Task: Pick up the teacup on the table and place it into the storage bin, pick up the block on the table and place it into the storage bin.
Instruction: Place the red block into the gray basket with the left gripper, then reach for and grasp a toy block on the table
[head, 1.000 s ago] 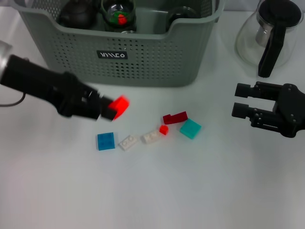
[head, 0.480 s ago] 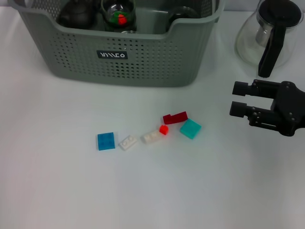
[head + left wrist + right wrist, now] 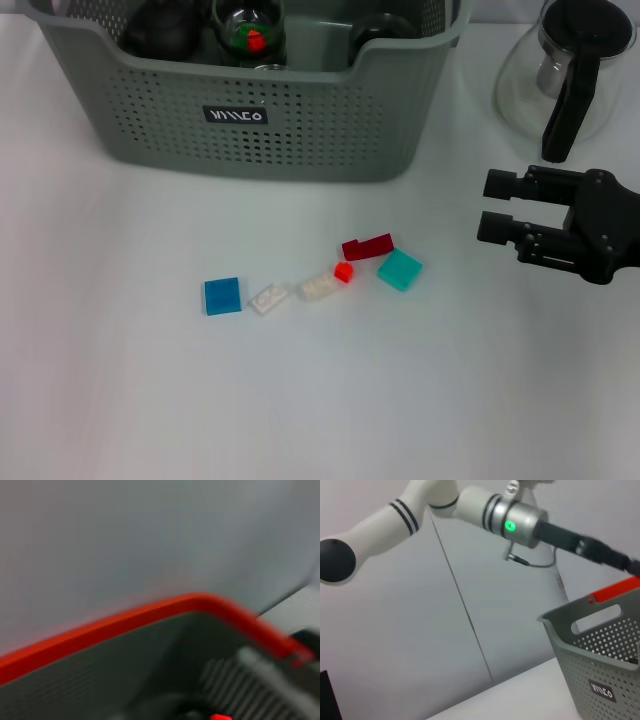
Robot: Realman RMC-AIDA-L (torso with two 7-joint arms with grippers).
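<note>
The grey-green storage bin (image 3: 250, 100) stands at the back of the table; its corner also shows in the right wrist view (image 3: 600, 680). Inside it lie dark vessels (image 3: 160, 25) and a glass cup (image 3: 250, 30) with a red piece in it; which one is the teacup I cannot tell. Several blocks lie in front: blue (image 3: 222, 296), two white (image 3: 267, 298), small red (image 3: 343, 272), dark red (image 3: 367, 246), teal (image 3: 400, 269). My right gripper (image 3: 492, 207) hovers open to the right of them. My left arm (image 3: 520, 520) reaches over the bin, its tip cut off.
A glass teapot with a black handle (image 3: 565, 70) stands at the back right, just behind my right gripper. The left wrist view shows a blurred red rim (image 3: 150, 612) over a dark grey inside.
My left arm, which held a red block over the table a second ago, has left the head view. My right gripper has crept slightly leftward.
</note>
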